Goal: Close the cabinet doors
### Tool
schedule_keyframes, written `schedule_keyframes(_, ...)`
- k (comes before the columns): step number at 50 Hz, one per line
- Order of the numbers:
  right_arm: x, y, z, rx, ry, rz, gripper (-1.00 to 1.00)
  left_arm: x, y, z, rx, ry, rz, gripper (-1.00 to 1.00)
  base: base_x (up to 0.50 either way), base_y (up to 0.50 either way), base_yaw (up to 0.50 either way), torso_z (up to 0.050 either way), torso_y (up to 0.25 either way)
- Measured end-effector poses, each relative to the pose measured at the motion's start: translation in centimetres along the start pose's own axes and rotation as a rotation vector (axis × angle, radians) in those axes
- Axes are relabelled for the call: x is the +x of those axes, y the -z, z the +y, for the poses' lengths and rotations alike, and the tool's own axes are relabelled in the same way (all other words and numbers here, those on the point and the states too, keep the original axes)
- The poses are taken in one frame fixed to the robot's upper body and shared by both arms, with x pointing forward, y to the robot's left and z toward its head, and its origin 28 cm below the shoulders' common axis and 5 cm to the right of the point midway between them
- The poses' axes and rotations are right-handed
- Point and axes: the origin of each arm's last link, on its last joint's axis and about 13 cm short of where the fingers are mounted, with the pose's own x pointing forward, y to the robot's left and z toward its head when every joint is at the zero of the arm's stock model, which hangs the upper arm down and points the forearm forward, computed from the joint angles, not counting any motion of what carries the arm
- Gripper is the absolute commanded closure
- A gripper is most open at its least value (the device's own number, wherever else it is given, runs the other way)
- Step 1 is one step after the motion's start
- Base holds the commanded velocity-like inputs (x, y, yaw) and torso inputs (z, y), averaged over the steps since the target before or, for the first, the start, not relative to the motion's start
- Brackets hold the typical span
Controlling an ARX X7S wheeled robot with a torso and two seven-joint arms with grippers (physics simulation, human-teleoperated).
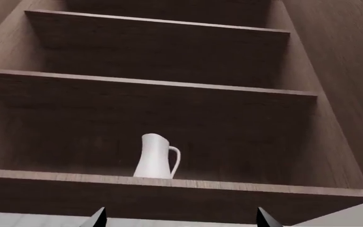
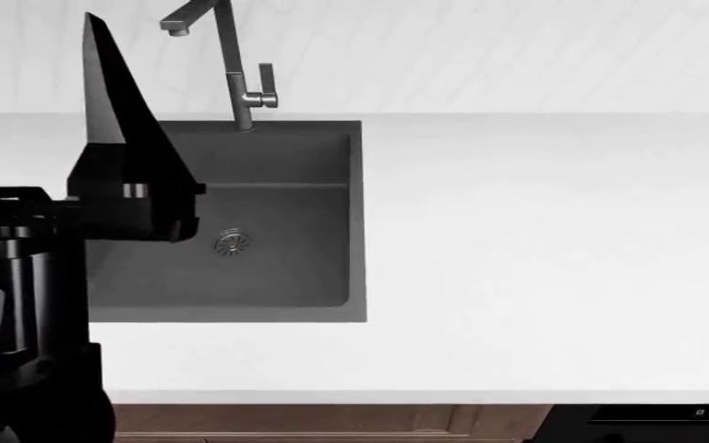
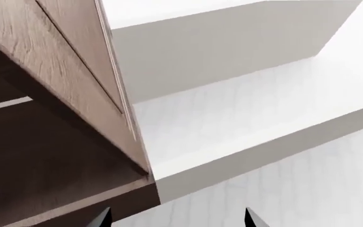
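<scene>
The cabinet (image 1: pixel 168 47) stands open in the left wrist view, a dark wood interior with three shelves. My left gripper (image 1: pixel 180 220) is open just below the lowest shelf (image 1: pixel 168 189), touching nothing. In the head view its dark fingers (image 2: pixel 108 92) point up at the left. One cabinet door (image 3: pixel 62 56) shows in the right wrist view, swung open, with its pale edge (image 3: pixel 115 71) towards the camera. My right gripper (image 3: pixel 176 220) is open below the cabinet's bottom corner (image 3: pixel 140 182), apart from the door. It is out of the head view.
A white pitcher (image 1: pixel 155 157) stands on the lowest shelf. Below, the head view shows a dark sink (image 2: pixel 281 157) with a faucet (image 2: pixel 225 55) set in a white counter (image 2: pixel 552 258). A white wall (image 3: pixel 245 132) lies beside the cabinet.
</scene>
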Motion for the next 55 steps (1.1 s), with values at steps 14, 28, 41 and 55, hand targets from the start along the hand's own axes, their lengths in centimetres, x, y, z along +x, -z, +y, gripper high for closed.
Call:
schedule_keyframes(14,3.0,-1.0,-0.1,-0.012,0.016,-0.024,-1.0,-0.1,0.2,-0.2,-0.003,0.002,0.002,-1.0,0.0,0.0,0.0,0.0,0.0)
schedule_keyframes(28,8.9,-3.8,1.7,-0.101,-0.014,-0.106,-1.0,-0.2,0.4,-0.2,-0.006,0.008,0.008,-1.0,0.0,0.0,0.0,0.0,0.0)
schedule_keyframes(41,10.2,-4.0,4.1,-0.171,-0.074,-0.107,-1.0,-0.2,0.3,-0.2,-0.008,0.014,0.011,-1.0,0.0,0.0,0.0,0.003,0.0)
schedule_keyframes(55,11.1,-3.0,7.0,-0.204,-0.233,-0.065,-1.0,-0.2,0.2,-0.1,-0.011,0.017,0.013,-1.0,0.01,0.0,0.0,0.005,0.0)
